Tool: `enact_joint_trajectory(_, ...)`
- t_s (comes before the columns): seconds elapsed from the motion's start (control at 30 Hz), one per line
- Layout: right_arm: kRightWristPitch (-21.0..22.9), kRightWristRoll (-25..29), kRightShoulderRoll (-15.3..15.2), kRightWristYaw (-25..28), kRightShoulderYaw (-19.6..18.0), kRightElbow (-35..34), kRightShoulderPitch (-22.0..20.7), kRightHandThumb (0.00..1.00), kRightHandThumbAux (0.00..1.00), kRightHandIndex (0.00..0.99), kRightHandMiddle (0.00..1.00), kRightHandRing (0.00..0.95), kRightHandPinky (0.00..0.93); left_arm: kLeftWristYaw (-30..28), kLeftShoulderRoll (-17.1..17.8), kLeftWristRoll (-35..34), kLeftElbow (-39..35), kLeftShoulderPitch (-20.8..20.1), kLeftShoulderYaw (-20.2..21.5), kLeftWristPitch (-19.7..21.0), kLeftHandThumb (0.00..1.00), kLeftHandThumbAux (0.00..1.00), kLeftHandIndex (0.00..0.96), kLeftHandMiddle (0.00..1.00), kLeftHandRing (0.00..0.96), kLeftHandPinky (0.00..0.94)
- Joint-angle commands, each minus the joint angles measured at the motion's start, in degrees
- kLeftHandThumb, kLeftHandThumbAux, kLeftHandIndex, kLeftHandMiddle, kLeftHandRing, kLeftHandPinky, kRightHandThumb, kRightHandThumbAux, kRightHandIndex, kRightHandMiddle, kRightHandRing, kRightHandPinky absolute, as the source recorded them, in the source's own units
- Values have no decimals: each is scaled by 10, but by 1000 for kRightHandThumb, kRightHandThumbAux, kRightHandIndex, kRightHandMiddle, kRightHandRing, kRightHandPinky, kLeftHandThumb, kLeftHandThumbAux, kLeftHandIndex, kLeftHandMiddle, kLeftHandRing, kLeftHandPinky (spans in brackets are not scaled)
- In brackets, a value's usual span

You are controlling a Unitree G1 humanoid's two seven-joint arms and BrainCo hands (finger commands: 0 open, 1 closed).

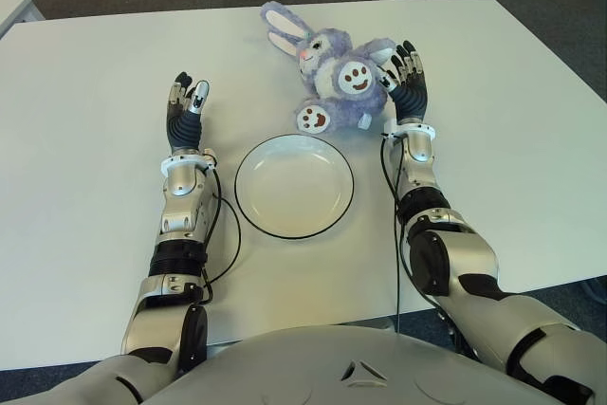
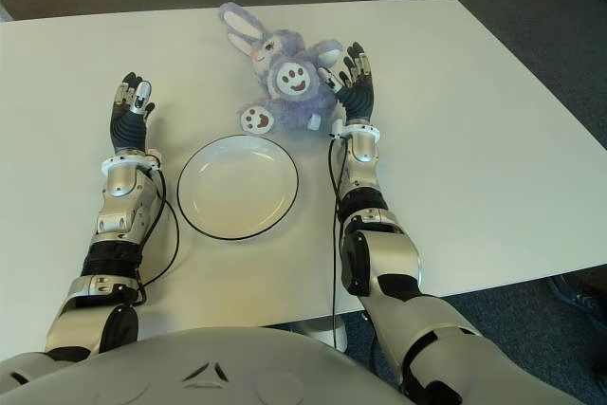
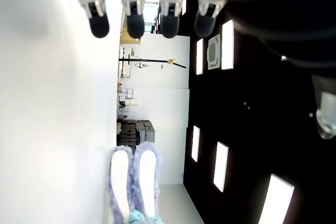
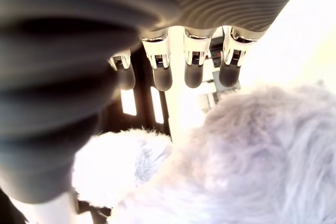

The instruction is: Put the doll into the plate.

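Silver-shelled arms, black joints, black ribbed left hand (image 1: 186,106), right hand (image 1: 407,79), black cables

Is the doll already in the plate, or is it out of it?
Out. The doll lies on the table beyond the plate, which holds nothing. The right hand is beside the doll, fingers spread.
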Motion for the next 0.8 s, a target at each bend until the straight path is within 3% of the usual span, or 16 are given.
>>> enact_joint_trajectory(0.03, 0, -5, -1, -3, 5, 3, 31, 20, 731, 37, 39, 15, 0, -2, -24, 3, 32, 55, -2, -1, 0, 412, 0, 8, 0, 0)
enact_joint_trajectory(0.8, 14, 0, -9, 1, 9, -24, 29, 57, 737, 43, 39, 16, 21, -4, -26, -2, 42, 49, 0, -9, 0, 412, 0, 11, 0, 0)
